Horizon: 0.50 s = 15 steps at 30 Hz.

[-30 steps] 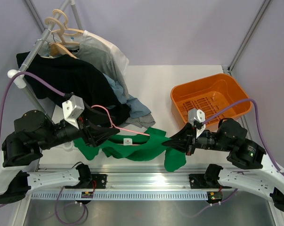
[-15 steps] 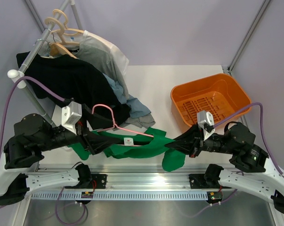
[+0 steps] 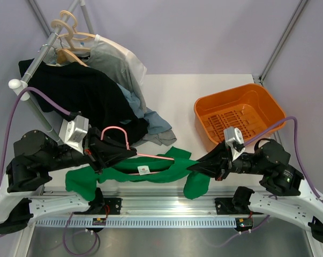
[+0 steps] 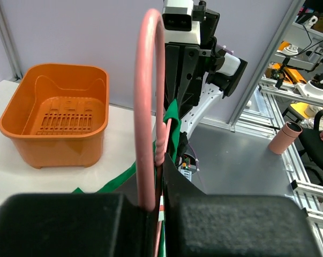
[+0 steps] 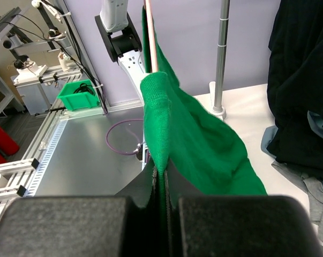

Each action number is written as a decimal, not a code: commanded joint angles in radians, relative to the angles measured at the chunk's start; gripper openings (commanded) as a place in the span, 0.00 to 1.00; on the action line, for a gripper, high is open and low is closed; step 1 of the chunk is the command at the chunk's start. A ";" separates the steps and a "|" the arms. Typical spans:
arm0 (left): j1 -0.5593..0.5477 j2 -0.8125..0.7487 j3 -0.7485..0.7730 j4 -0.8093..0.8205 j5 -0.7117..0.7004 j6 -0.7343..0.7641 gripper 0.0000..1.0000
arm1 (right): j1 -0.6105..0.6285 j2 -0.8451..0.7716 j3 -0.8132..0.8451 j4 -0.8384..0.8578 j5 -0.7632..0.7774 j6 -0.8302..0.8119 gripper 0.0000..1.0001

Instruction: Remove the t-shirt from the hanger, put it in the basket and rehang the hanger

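Note:
The bright green t-shirt (image 3: 156, 172) is held stretched in the air above the table's near edge, its white label up. The pink wire hanger (image 3: 114, 130) still runs through its neck, with one arm reaching right over the cloth. My left gripper (image 3: 130, 152) is shut on the hanger's twisted neck (image 4: 160, 152), just below the hook (image 4: 147, 96). My right gripper (image 3: 193, 167) is shut on a fold of the t-shirt (image 5: 204, 150) at its right side, the cloth pinched between the pads (image 5: 162, 184). The hanger's wire (image 5: 149, 32) rises behind that fold.
An orange basket (image 3: 239, 110) stands at the back right, also seen as the basket (image 4: 54, 112) in the left wrist view. A clothes rack (image 3: 40, 56) at the left carries a black shirt (image 3: 81, 93) and grey-white shirts (image 3: 115, 61) on wooden hangers. The rack's pole (image 5: 221, 53) stands near.
My left gripper went from open to shut on the hanger's neck and shifted slightly. The t-shirt's left sleeve has slid out to the left. The right gripper keeps its hold.

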 commanded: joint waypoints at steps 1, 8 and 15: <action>-0.003 -0.021 -0.020 0.072 0.010 -0.039 0.00 | 0.006 0.012 -0.003 0.093 0.047 0.005 0.00; -0.003 -0.049 -0.021 0.052 -0.099 -0.068 0.00 | 0.006 0.048 0.020 0.028 0.159 -0.007 0.65; -0.005 -0.049 0.034 -0.088 -0.258 -0.069 0.00 | 0.006 0.012 -0.012 -0.039 0.236 -0.026 0.79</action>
